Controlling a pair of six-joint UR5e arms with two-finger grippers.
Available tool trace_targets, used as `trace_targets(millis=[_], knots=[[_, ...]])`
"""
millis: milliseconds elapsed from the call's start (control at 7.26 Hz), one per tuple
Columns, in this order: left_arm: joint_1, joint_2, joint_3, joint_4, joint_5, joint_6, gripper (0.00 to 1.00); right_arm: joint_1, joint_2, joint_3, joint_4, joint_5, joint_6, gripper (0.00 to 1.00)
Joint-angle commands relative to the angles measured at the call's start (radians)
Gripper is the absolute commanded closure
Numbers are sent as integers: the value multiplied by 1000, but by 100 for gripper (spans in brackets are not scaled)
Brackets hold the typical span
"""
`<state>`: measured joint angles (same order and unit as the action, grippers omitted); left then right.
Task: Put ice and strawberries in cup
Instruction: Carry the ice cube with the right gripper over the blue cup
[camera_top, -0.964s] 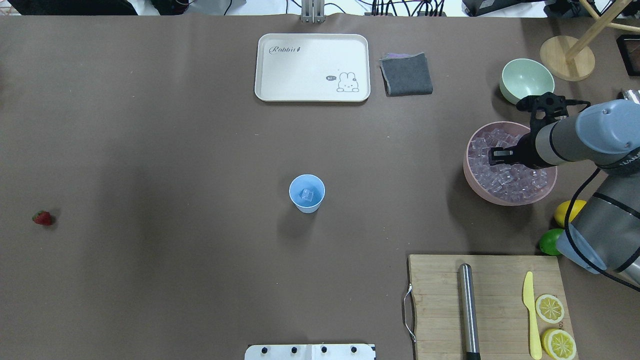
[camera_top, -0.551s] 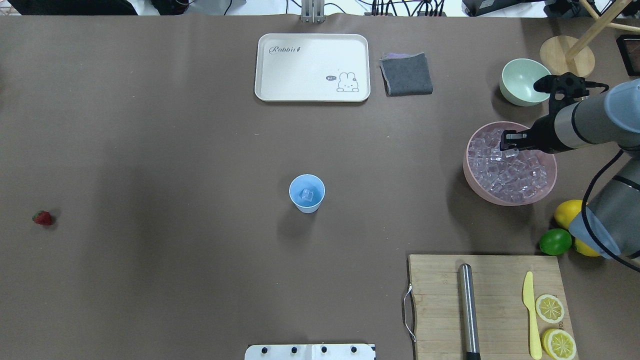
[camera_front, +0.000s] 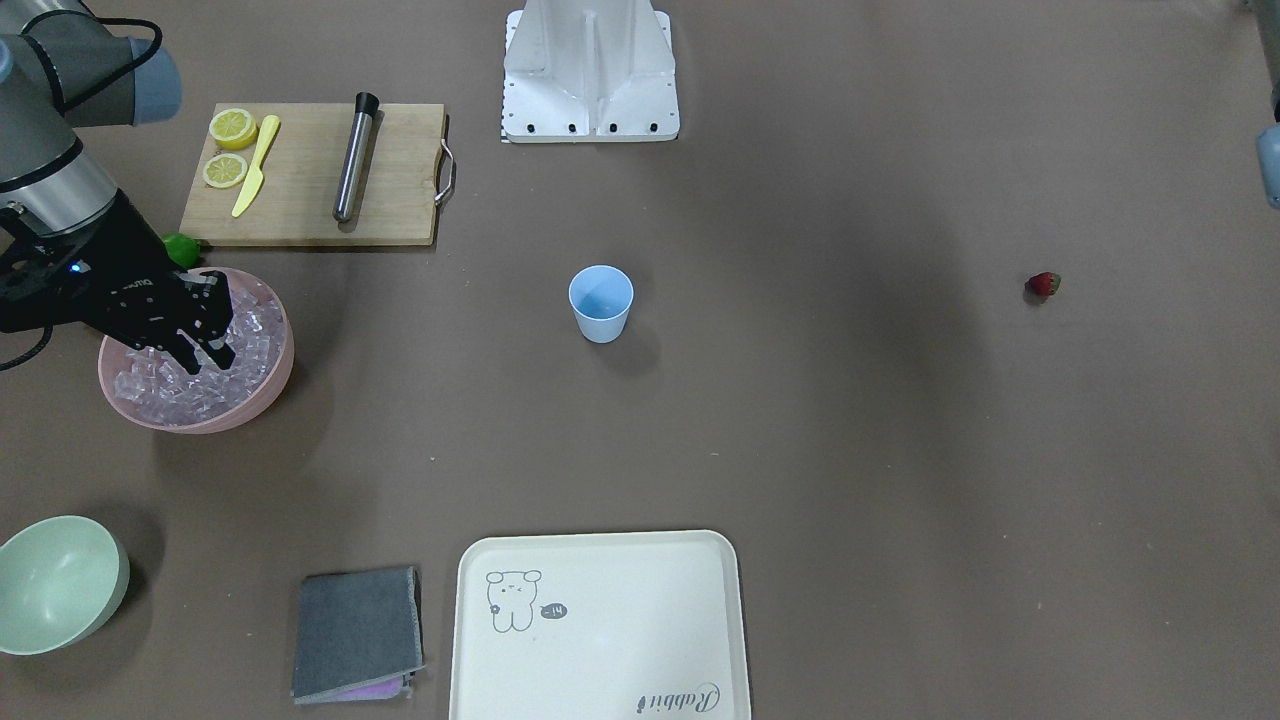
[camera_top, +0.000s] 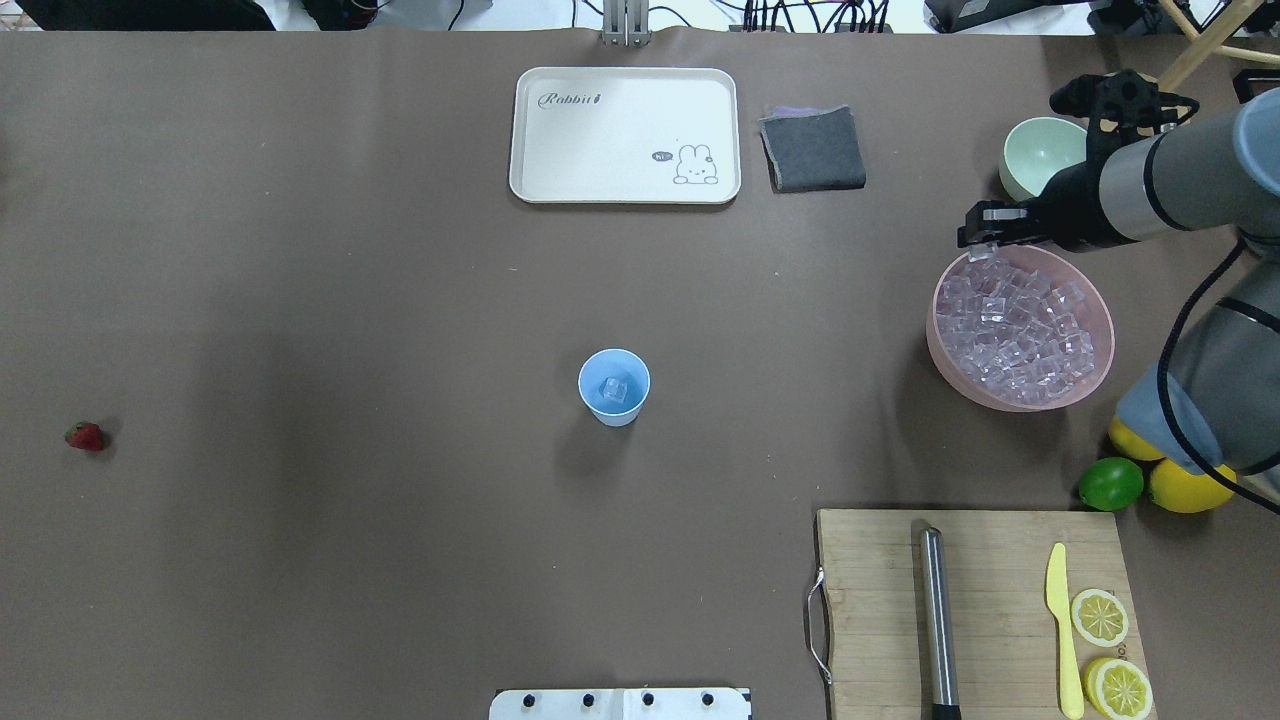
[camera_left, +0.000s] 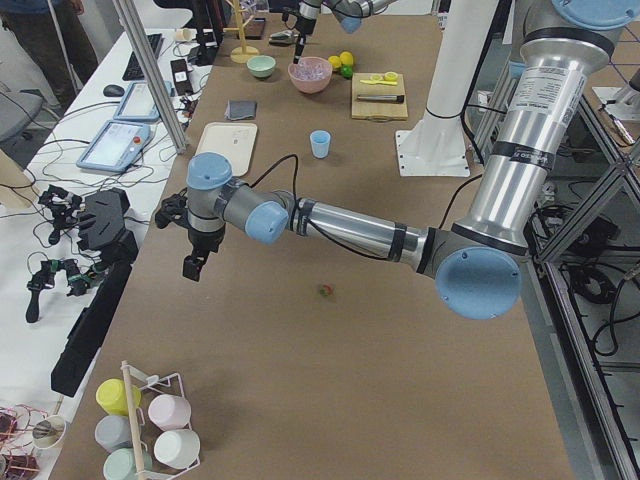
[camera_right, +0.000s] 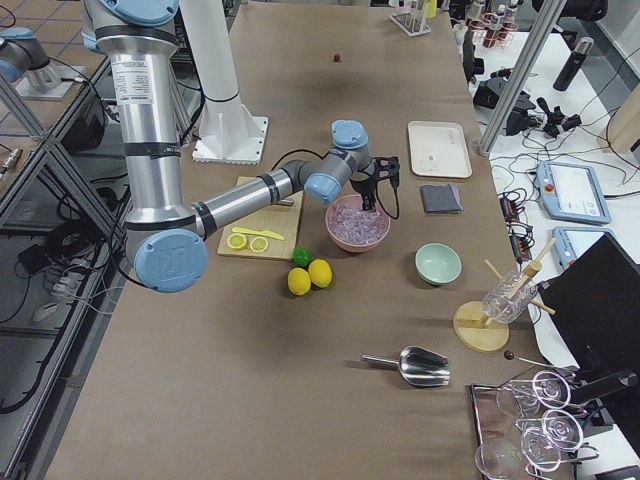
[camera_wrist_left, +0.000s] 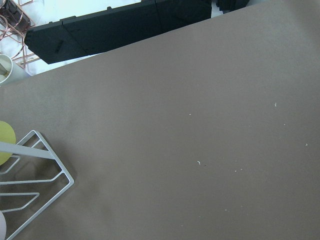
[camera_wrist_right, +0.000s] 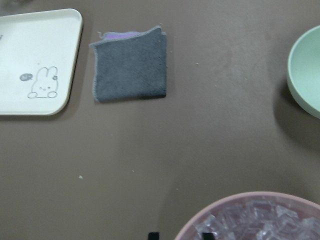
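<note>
The light-blue cup (camera_top: 614, 386) stands mid-table with one ice cube (camera_top: 615, 391) inside. More ice (camera_top: 1020, 330) fills the pink bowl (camera_top: 1000, 402) at the right. My right gripper (camera_top: 982, 243) hangs above the bowl's far rim, shut on a clear ice cube; in the front-facing view this gripper (camera_front: 212, 352) is over the bowl (camera_front: 200, 420). The strawberry (camera_top: 85, 436) lies alone at the far left. My left gripper (camera_left: 192, 268) shows only in the exterior left view, off beyond the strawberry (camera_left: 324, 291); I cannot tell whether it is open or shut.
A white tray (camera_top: 625, 190) and a grey cloth (camera_top: 812, 148) lie at the far edge. A pale green bowl (camera_top: 1040, 155) sits behind the pink one. A cutting board (camera_top: 880, 600) with a metal rod, knife and lemon halves is front right, beside a lime (camera_top: 1110, 483).
My right gripper has risen out of the ice in the pink bowl and moved to the bowl's far rim, carrying a cube. The cup and the strawberry have not moved.
</note>
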<state>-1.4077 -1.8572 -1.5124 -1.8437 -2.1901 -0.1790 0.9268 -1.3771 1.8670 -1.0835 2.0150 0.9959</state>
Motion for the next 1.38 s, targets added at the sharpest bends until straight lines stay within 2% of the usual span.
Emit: trace_targets(millis=[0,413,1240], knots=[[1,-3,0,1,-7,-4,2,-47,105,-8,-1,-18,1,100],[38,-7,-5,1,-8,-4,2,-176,205,-12,-1,-132,7,100],[49,-13,-15,0,-10,-4,2,-388,285,-19,5,-316,-2,100]])
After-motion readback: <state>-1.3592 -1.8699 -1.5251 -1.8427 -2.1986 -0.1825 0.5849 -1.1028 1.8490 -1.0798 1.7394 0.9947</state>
